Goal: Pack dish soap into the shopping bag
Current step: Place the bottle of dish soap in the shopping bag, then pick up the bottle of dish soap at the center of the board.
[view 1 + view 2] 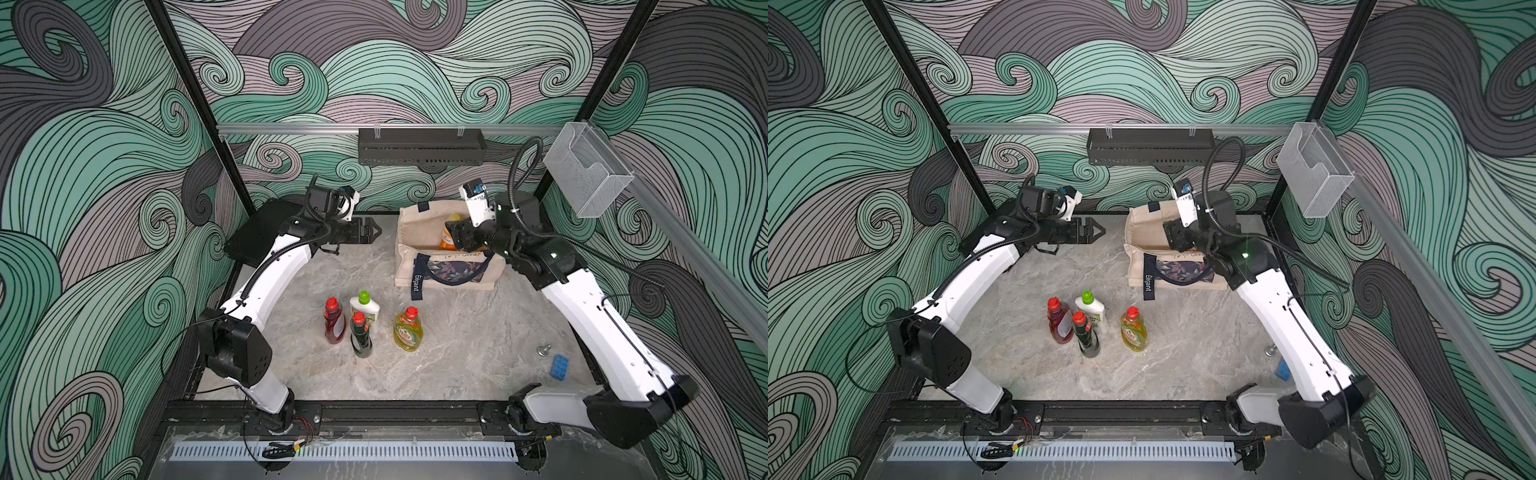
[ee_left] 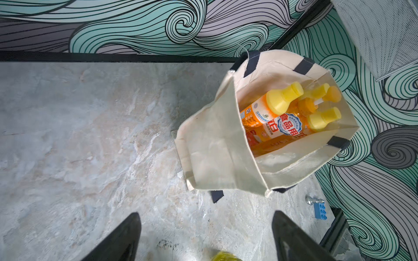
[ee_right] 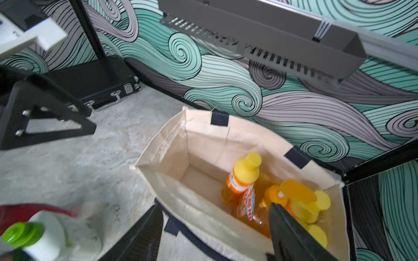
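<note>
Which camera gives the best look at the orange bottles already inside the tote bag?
The left wrist view: it looks down into the open shopping bag, orange bottles sharp, labels and caps unobstructed. The right wrist view shows the bottles blurrier, partly behind the right gripper. In a top view only an orange sliver shows.

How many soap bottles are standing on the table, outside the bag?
4: the red bottle, the white bottle behind the dark-green bottle, and the yellow bottle apart, nearer the shopping bag. None seems hidden.
</note>
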`<act>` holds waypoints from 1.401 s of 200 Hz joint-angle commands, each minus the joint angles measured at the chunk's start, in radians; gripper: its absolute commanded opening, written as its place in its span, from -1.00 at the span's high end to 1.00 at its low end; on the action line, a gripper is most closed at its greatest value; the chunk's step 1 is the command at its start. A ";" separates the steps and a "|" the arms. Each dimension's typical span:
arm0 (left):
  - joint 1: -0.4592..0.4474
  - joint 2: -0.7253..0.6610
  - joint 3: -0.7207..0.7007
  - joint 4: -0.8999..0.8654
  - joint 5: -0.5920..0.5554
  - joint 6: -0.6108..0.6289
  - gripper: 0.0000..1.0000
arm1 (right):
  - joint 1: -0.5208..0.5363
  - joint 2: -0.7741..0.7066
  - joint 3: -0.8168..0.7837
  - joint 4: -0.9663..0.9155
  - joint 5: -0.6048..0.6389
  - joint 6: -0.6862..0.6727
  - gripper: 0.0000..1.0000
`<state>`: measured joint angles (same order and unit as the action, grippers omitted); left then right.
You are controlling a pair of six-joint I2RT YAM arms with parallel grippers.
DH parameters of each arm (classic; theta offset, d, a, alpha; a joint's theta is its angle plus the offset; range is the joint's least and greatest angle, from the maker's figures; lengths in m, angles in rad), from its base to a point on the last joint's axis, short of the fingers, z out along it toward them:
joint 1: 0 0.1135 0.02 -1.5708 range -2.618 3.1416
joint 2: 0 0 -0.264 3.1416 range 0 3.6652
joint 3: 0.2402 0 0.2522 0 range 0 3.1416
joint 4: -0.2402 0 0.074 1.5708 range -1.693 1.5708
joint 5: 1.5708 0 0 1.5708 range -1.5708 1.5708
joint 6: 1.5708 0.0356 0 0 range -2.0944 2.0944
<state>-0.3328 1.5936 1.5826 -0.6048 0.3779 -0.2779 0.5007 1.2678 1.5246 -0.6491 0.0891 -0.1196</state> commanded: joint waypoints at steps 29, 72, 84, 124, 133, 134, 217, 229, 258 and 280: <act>0.068 -0.102 -0.095 0.065 0.088 0.000 -0.87 | 0.169 -0.222 -0.200 -0.112 -0.120 0.102 -0.58; 0.091 -0.096 -0.118 0.079 0.152 -0.003 -0.89 | 0.328 -0.272 -0.250 -0.242 -0.119 0.111 -0.61; 0.092 -0.099 -0.113 0.075 0.157 -0.003 -0.89 | 0.378 -0.255 -0.266 -0.272 -0.112 0.116 -0.61; 0.105 -0.108 -0.099 0.064 0.151 0.010 -0.92 | 0.470 -0.159 -0.298 -0.324 -0.055 0.120 -0.66; 0.110 -0.112 -0.103 0.065 0.153 -0.002 -0.91 | 0.470 -0.136 -0.292 -0.327 -0.038 0.130 -0.66; 0.110 -0.113 -0.103 0.065 0.153 -0.003 -0.92 | 0.470 -0.134 -0.291 -0.328 -0.036 0.131 -0.66; 0.117 -0.139 -0.148 0.070 0.126 0.008 -0.93 | 0.470 0.083 -0.194 -0.318 -0.031 0.182 -0.60; 0.117 -0.132 -0.149 0.068 0.131 0.007 -0.93 | 0.470 0.101 -0.190 -0.301 -0.042 0.177 -0.57; 0.117 -0.128 -0.148 0.070 0.135 0.008 -0.93 | 0.469 0.136 -0.168 -0.294 -0.065 0.172 -0.48; 0.118 -0.132 -0.156 0.079 0.136 0.005 -0.94 | 0.469 0.159 -0.156 -0.293 -0.071 0.169 -0.38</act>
<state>-0.2226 1.4662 1.4296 -0.5442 0.5060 -0.2783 0.9676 1.4090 1.3357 -0.9455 0.0349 0.0448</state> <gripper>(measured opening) 0.967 0.706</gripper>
